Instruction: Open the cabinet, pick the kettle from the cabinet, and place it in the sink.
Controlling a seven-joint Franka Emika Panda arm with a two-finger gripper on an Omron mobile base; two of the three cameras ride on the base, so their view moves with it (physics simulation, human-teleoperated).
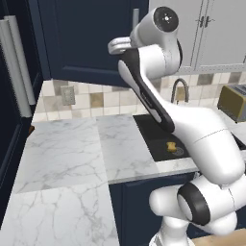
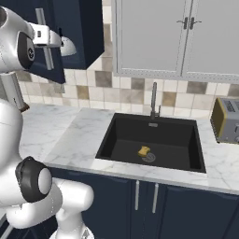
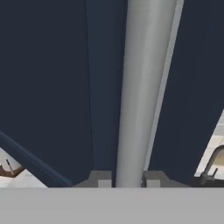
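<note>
Pincer [image 3: 122,180] clamps cabinet handle [image 3: 140,87]; faucet [image 2: 67,45] visible rightward.

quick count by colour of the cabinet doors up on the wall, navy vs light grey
Navy blue recessed-panel wall cabinet door with a long silver bar handle: 1
Light grey wall cabinet doors with small handles: 2
Total: 3

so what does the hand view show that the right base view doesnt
Hand view alone: the gripper fingertips clamped on either side of the silver handle. Right base view alone: the black sink with a yellow sponge inside, the toaster, and the light grey cabinets. Both: the navy cabinet door and the handle.
</note>
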